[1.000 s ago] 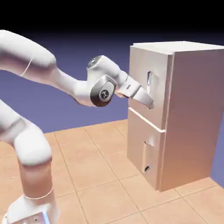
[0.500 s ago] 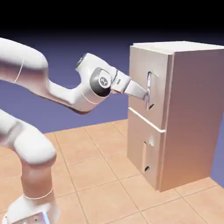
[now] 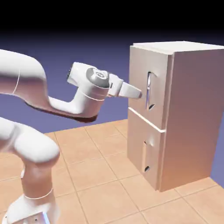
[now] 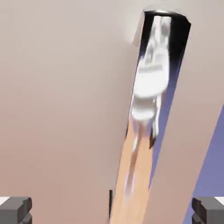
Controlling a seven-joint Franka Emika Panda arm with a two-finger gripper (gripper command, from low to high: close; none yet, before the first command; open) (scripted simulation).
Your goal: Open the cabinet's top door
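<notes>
The tall beige cabinet (image 3: 192, 109) stands at the right of the exterior view with both doors shut. Its top door (image 3: 139, 65) carries a slim vertical silver handle (image 3: 148, 87) standing out from its flat face. My gripper (image 3: 139, 93) points at that door, its tips just short of the panel, level with the handle's lower half and a little left of it. In the hand view the shiny handle (image 4: 148, 87) runs slantwise down the middle of the beige door (image 4: 61, 96). The two grey fingertips (image 4: 15, 210) sit far apart in the bottom corners, so the gripper (image 4: 112, 213) is open and holds nothing.
Below the top door is the lower door (image 3: 139, 135) with its shorter handle (image 3: 145, 158). The cabinet stands on a tan tiled floor (image 3: 96, 175). My arm's base (image 3: 30, 210) rises at the lower left.
The hand has risen from the handle's lower end and drawn back to the left, away from the door. The wrist swung left and levelled out. The door has not moved.
</notes>
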